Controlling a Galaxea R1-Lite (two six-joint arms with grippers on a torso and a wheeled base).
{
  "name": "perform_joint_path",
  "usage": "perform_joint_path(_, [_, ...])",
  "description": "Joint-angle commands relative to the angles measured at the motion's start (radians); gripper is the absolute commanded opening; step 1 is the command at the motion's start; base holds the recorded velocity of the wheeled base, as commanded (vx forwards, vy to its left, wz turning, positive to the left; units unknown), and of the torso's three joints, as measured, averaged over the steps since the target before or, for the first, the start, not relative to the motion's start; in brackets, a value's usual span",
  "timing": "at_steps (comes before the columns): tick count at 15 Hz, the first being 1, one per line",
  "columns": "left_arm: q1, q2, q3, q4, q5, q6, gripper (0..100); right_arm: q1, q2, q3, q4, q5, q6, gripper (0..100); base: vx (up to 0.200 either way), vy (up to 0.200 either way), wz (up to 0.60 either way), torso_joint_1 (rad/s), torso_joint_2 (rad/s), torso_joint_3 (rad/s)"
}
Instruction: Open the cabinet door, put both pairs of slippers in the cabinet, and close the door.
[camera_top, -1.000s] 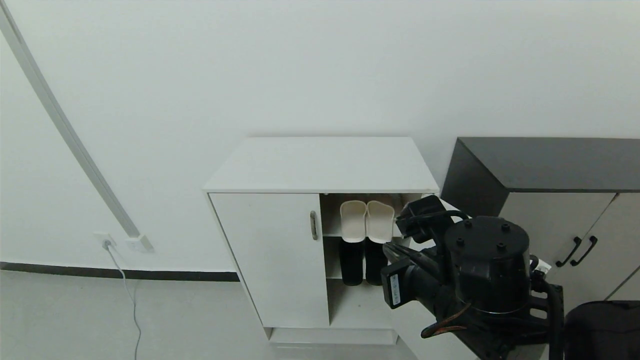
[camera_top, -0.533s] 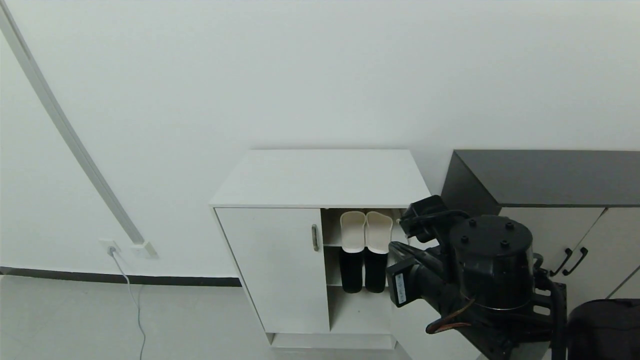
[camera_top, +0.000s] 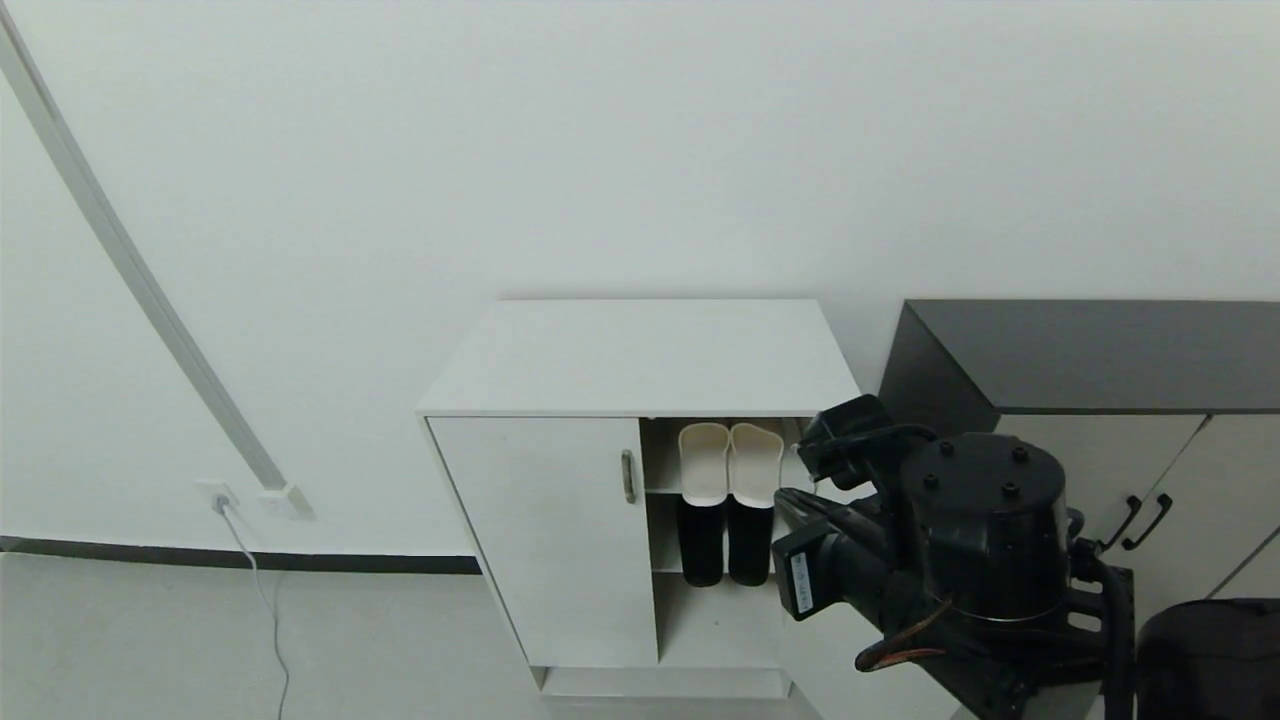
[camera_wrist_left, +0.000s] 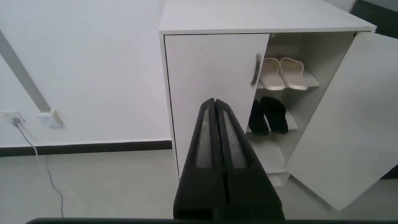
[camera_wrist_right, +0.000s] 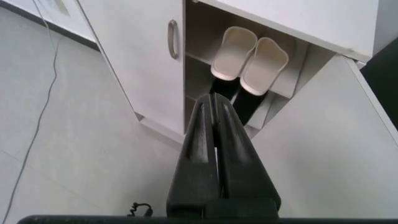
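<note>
The white cabinet (camera_top: 640, 355) stands against the wall with its left door (camera_top: 545, 540) closed and its right door (camera_top: 830, 670) swung open toward me. A white pair of slippers (camera_top: 730, 462) stands on the upper shelf, and a black pair (camera_top: 722, 540) on the shelf below. My right arm (camera_top: 960, 540) hangs in front of the open door. My right gripper (camera_wrist_right: 213, 98) is shut and empty, in front of the open compartment, with the white slippers (camera_wrist_right: 249, 59) beyond it. My left gripper (camera_wrist_left: 214, 102) is shut and empty, some way back from the closed door (camera_wrist_left: 211, 93).
A grey cabinet with a dark top (camera_top: 1090, 350) and black handles (camera_top: 1140, 520) stands right beside the white one. A wall socket with a hanging cable (camera_top: 220, 497) and slanted trunking (camera_top: 130, 260) are at the left. Bare floor (camera_top: 250, 640) lies before the cabinet.
The whole head picture has shifted, so the camera moved: the cabinet now sits lower and slightly smaller. Slippers, doors and both grippers keep their places.
</note>
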Motion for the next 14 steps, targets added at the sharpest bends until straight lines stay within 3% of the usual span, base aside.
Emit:
perform_joint_path(1, [0.000,0.000,0.000,0.000,0.000,0.000,0,0.000,-0.003,0.000,-0.001,-0.001,0.000,0,0.000,0.000,-0.60,0.002,-0.01,0.002])
perform_joint_path(4, [0.000,0.000,0.000,0.000,0.000,0.000,0,-0.003,-0.007,-0.001,-0.001,0.000,0.000,0,0.000,0.000,-0.60,0.010,0.00,0.004])
perform_joint_path(11, [0.000,0.000,0.000,0.000,-0.002,0.000,0,-0.026,0.001,0.006,-0.036,0.002,-0.015,0,0.000,0.000,0.00,0.000,0.00,0.000])
perform_joint_path(14, [0.001,0.000,0.000,0.000,0.000,-0.002,0,-0.026,0.001,0.009,-0.038,0.000,-0.019,0,-0.200,0.000,0.00,0.015,0.01,0.001])
